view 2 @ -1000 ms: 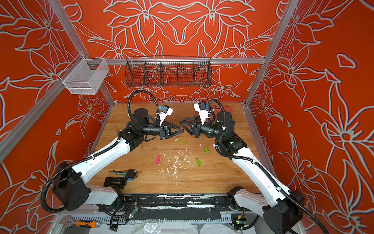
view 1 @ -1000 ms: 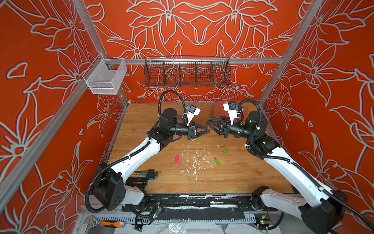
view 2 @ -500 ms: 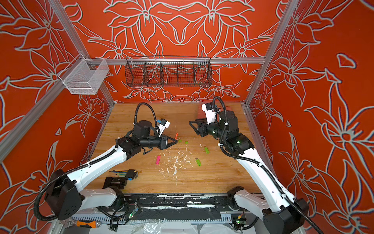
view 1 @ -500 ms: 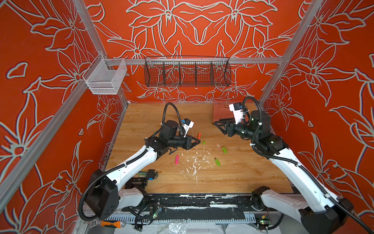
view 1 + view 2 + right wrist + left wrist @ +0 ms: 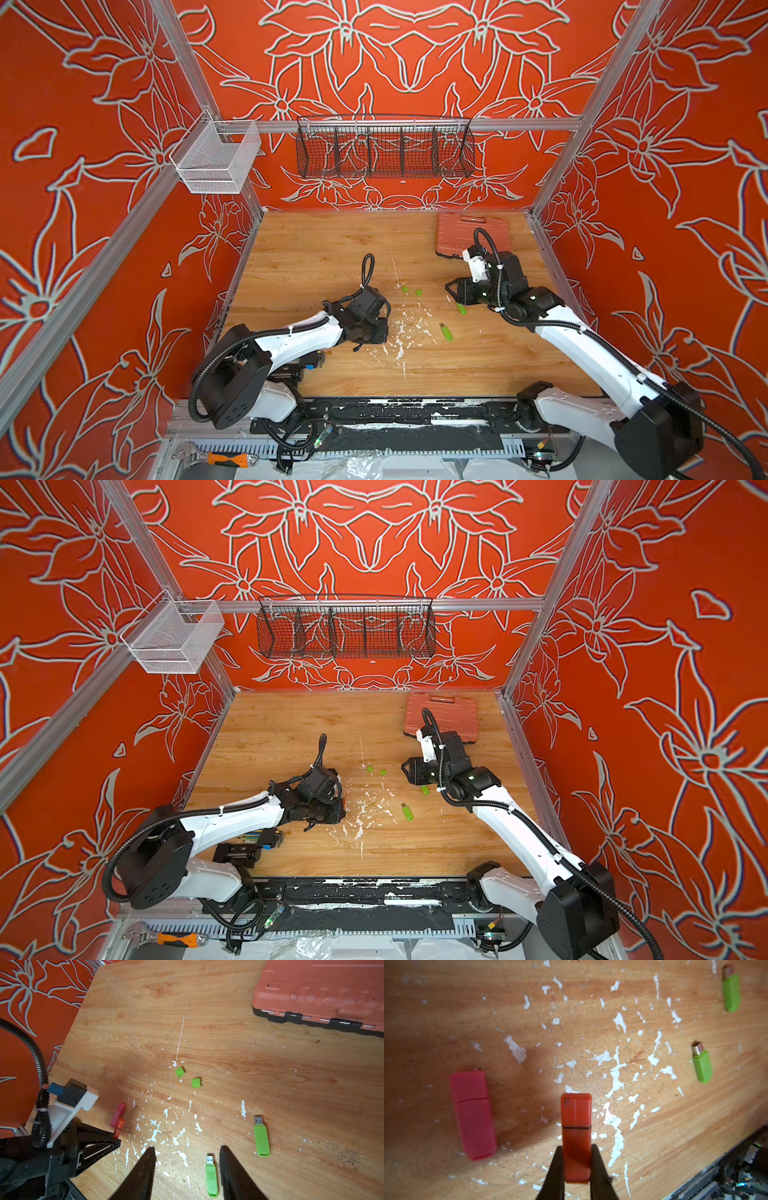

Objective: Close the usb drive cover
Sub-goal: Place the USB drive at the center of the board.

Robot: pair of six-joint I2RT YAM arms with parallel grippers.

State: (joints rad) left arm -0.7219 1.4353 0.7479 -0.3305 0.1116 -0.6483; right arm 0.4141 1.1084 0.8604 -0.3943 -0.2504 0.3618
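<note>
My left gripper (image 5: 576, 1148) is shut on an orange usb drive (image 5: 576, 1124). Its cover sits on the body with only a thin dark seam between them, and the covered end points towards the back of the wooden table (image 5: 654, 1126). A pink capped drive (image 5: 473, 1113) lies right beside it. In both top views the left gripper (image 5: 372, 330) is low at the front left. My right gripper (image 5: 187, 1149) hovers open over the table. One of two uncapped green drives (image 5: 211, 1178) lies between its fingers, and two loose green caps (image 5: 180, 1071) lie farther off.
A red tool case (image 5: 471, 235) lies at the back right, just behind the right wrist. A black wire basket (image 5: 384, 149) and a white mesh basket (image 5: 216, 160) hang on the walls. Small tools (image 5: 266, 837) lie at the front left. White paint chips (image 5: 401, 332) fleck the table's middle.
The two grippers have parted. The left arm has dropped to the front left with the orange drive. The right arm has drawn back to the right, its jaws a little wider.
</note>
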